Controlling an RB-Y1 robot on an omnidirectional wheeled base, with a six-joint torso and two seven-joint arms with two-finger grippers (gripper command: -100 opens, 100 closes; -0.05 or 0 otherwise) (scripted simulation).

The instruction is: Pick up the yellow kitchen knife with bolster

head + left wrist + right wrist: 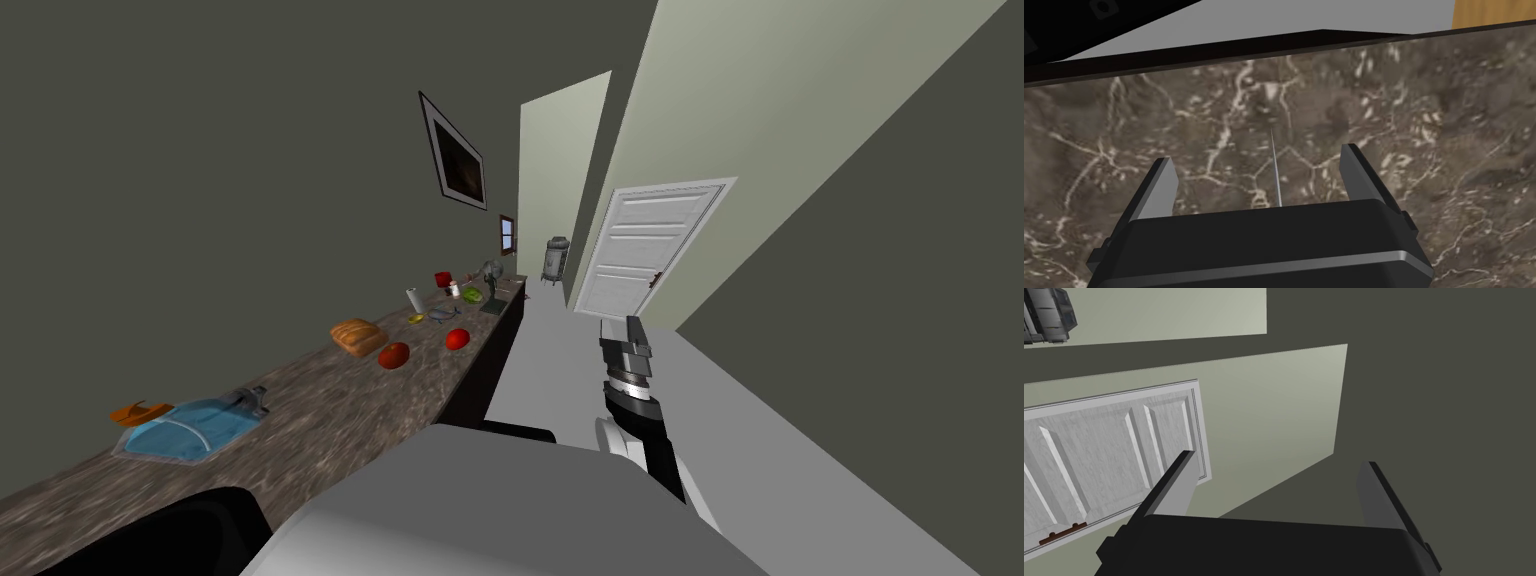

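A thin grey blade (1275, 170), seen edge-on, runs over the brown marbled counter (1404, 125) from between my left gripper's fingers; no handle or yellow part shows, as the dark gripper body covers that end. My left gripper (1259, 152) is open just above the counter, and its fingers (1165, 175) stand well apart from the blade on either side. My right gripper (633, 322) is open and holds nothing, raised over the grey floor to the right of the counter (330, 420), facing a wall and a white door.
The long counter carries a flat blue item (190, 428), a bread loaf (358, 337), two red tomatoes (394, 354) and small items further along. Its dark front edge (1224, 50) lies just past the blade. A white panelled door (650, 250) stands ahead on the right.
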